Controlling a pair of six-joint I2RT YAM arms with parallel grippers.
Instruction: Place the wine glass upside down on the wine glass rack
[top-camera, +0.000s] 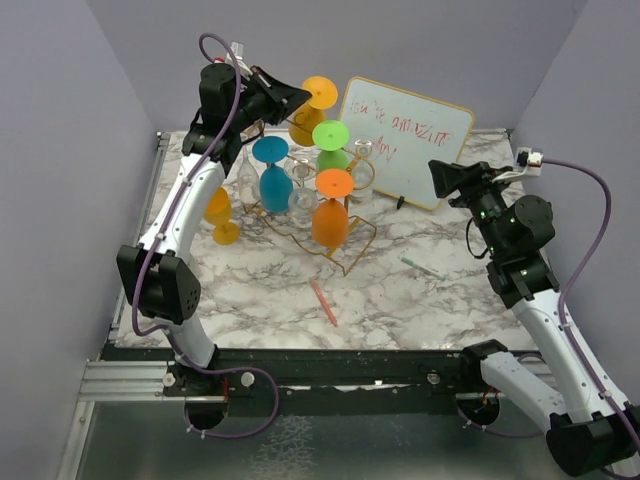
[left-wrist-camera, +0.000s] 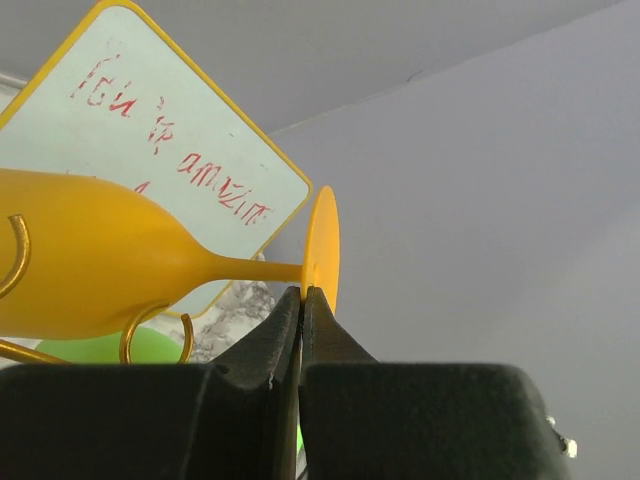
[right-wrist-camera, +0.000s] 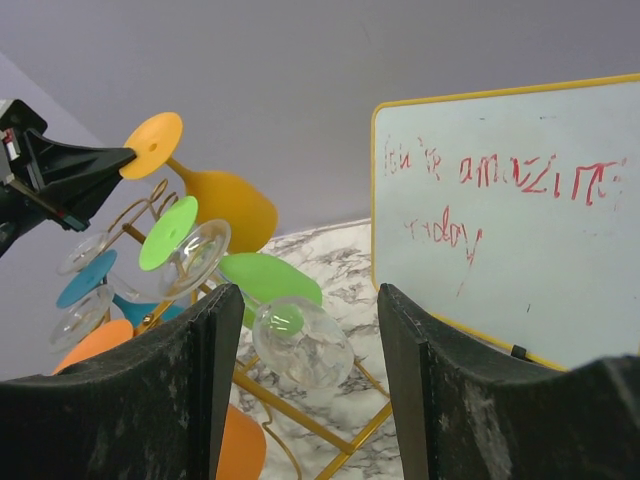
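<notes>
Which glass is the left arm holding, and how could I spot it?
Find the framed whiteboard at the back; the gold wire rack stands just left of it. The yellow glass is at the rack's far end, foot upward, the only one whose foot the left gripper pinches.

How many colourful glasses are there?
5: blue glass, green glass, orange glass upside down on the rack; yellow glass in the left gripper; another yellow glass standing on the table.
</notes>
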